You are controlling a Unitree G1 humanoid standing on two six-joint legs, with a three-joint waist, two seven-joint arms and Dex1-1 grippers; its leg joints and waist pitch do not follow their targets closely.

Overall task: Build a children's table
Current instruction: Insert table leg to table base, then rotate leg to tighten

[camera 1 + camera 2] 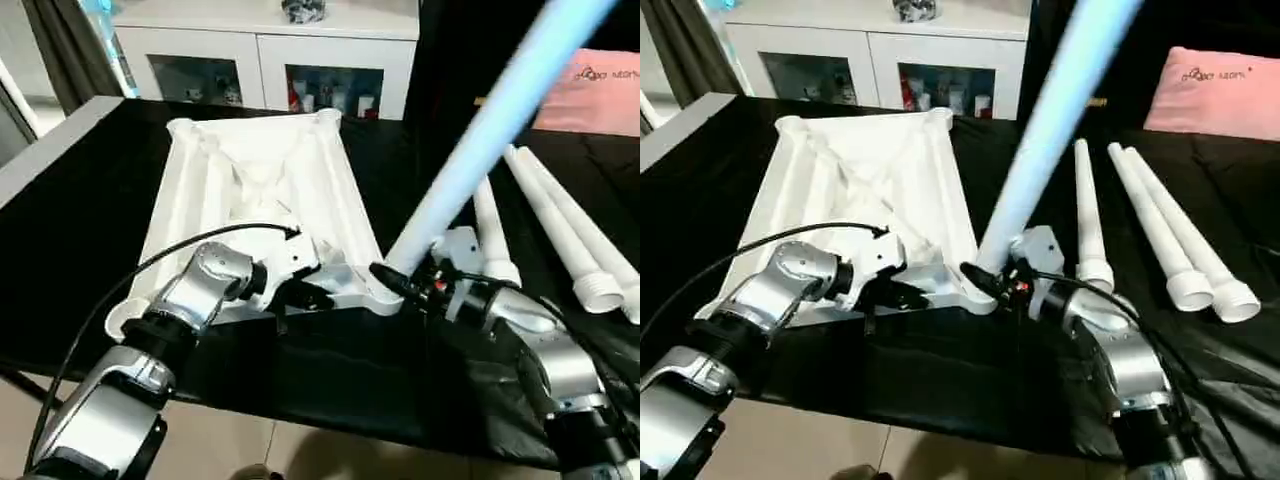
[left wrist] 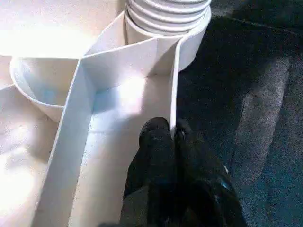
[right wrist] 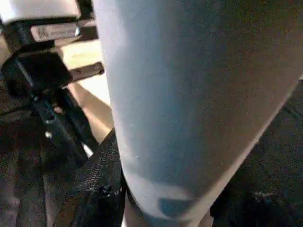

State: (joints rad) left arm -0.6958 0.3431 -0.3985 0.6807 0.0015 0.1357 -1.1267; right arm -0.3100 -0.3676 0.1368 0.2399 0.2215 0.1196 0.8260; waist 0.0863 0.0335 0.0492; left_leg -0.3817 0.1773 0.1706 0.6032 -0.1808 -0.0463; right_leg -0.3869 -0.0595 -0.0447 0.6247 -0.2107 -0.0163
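Upturned tabletop (image 1: 255,190) on black cloth, left gripper (image 2: 171,135) pinched on its rim, right gripper (image 1: 400,282) clasping a leg (image 1: 480,140) — foot in the corner socket (image 2: 189,45).

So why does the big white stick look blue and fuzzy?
In the left eye view the raised leg looks streaky and bluish, smeared as if moving; in the right wrist view it is close and unsharp; in the left wrist view glare whitens the tabletop.

White glass-door cabinet (image 1: 265,55), pink pillow (image 1: 595,95), black table cover (image 1: 60,230)
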